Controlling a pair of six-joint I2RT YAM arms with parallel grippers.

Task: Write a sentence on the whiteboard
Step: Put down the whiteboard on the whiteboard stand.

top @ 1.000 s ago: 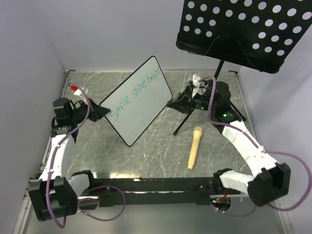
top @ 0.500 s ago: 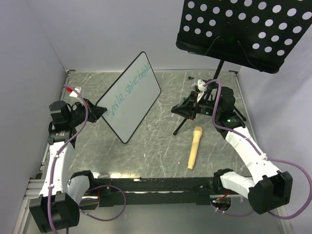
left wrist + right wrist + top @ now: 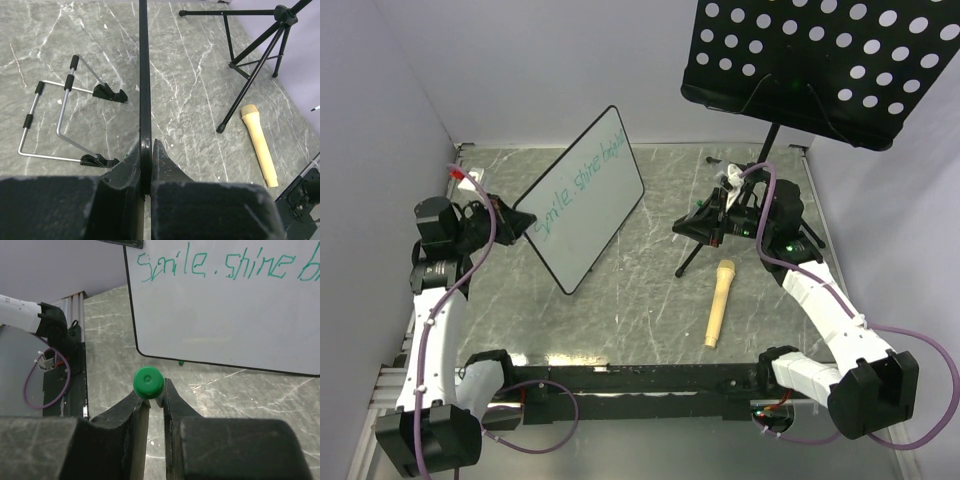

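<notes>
Two grippers are both holding something as you are watching. Your left gripper (image 3: 146, 148) is pinching the thin black frame of the whiteboard (image 3: 588, 222), with its jaws pressed tight on either side of the edge. It is holding the board tilted up off the table (image 3: 650, 290), at about ten o'clock from the table's middle in the overhead view.

The sentence (image 3: 582, 182) is running in teal-green along the board's long upper edge. From the right wrist it is reading "Smile. shine" before it is cut off at the right of that view.

Your right gripper (image 3: 152, 390) is hovering at about two o'clock from the table's middle, well apart from the board and facing its written side. Its fingers are squeezing what looks like a marker, whose round green end (image 3: 148, 382) is poking out between them.

At one o'clock the black perforated music stand (image 3: 820, 60) is standing on its tripod. A pale wooden cylinder (image 3: 717, 303) is lying on the table at four o'clock. In the left wrist view, a wire easel (image 3: 65, 120) is sitting on the table at nine o'clock from the board's edge.
</notes>
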